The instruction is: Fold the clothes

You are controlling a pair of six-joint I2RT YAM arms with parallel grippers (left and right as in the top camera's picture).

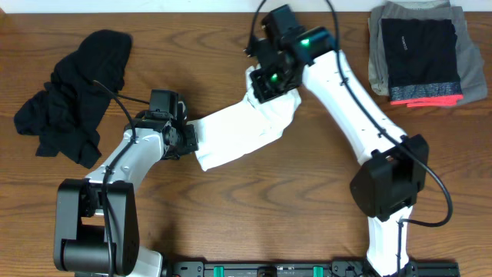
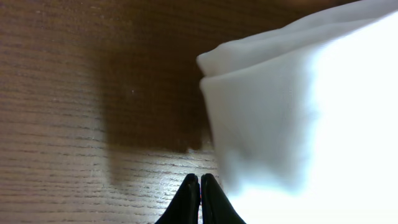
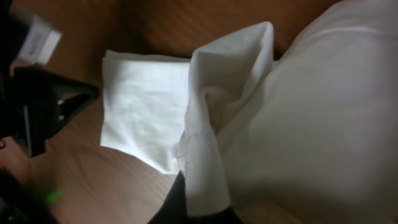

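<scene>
surface carries the white t-shirt mid-frame as a folded band, its long axis slanting from lower left to upper right. black garment lies crumpled upper left. right pincer pinches the band's upper end; left pincer is closed, empty, beside the lower end. best, i judge, to carry the upper end over squarely, edges matched.

I find open table on the near side between my left gripper and right gripper, but the white T-shirt bars the middle (stretched from one pincer to the other), a crumpled black garment the far left, a folded stack the far-right corner.
</scene>
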